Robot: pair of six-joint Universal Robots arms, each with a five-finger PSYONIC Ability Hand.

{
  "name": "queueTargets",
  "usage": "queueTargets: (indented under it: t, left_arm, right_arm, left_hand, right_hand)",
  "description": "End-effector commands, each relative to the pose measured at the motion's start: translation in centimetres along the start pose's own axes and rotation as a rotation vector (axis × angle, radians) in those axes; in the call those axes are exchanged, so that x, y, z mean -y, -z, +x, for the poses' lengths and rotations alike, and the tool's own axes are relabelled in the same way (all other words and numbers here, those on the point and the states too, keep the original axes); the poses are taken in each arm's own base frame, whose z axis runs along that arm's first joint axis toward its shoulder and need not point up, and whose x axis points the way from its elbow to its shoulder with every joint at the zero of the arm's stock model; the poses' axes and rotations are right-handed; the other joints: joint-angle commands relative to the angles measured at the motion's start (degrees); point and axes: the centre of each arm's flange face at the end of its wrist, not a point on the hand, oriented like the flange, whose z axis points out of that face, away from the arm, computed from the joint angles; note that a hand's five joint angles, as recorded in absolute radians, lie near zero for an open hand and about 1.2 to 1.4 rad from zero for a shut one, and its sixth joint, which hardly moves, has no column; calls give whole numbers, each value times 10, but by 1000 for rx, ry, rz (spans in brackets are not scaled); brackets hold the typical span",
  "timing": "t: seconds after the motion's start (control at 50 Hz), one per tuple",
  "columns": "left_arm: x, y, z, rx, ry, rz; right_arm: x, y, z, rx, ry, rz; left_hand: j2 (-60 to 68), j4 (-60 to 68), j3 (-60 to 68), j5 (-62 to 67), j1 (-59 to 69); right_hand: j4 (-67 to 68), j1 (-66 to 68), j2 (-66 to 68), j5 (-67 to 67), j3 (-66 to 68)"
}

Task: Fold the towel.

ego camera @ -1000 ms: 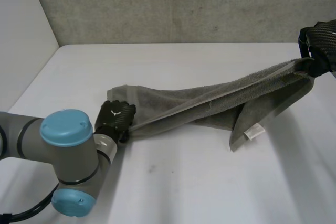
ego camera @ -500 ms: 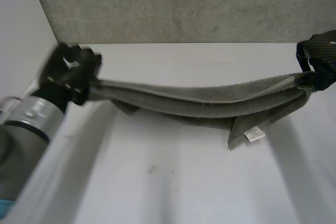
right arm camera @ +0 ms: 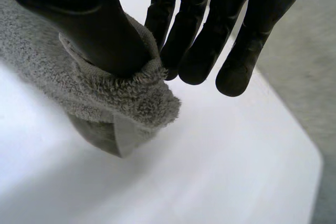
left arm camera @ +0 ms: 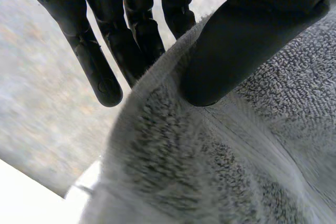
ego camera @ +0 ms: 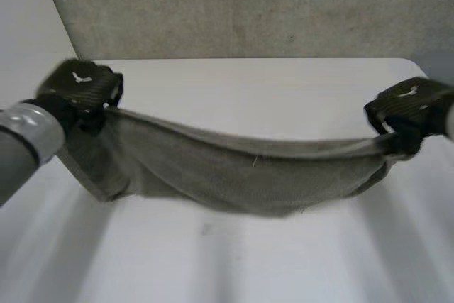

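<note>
Head view: towel [ego camera: 241, 175] stretched, middle sagging.

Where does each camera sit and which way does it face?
Head view: between and behind the arms, looking down at the table; left hand and right hand hold the towel.
Left wrist view: on that wrist, looking along the palm; thumb and fingers pinch towel edge.
Right wrist view: likewise, above the table; its hand pinches a bunched end.
All share the towel.
</note>
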Motion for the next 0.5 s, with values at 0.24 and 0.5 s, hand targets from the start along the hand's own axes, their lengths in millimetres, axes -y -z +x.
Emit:
queueTargets:
  t: [0.24,0.5]
  left_arm:
    - [81,-117,-70,272,51,407]
    - [113,-95,-99,385,270,605]
  right_arm:
    - [120,-76,76,-573,120,639]
    - [126,-62,72,-489,32,768]
  left_hand:
    - [103,103,103,111,118]
    - [103,103,103,111,118]
  right_hand:
    - [33,54,36,36,39]
    - [33,54,36,36,39]
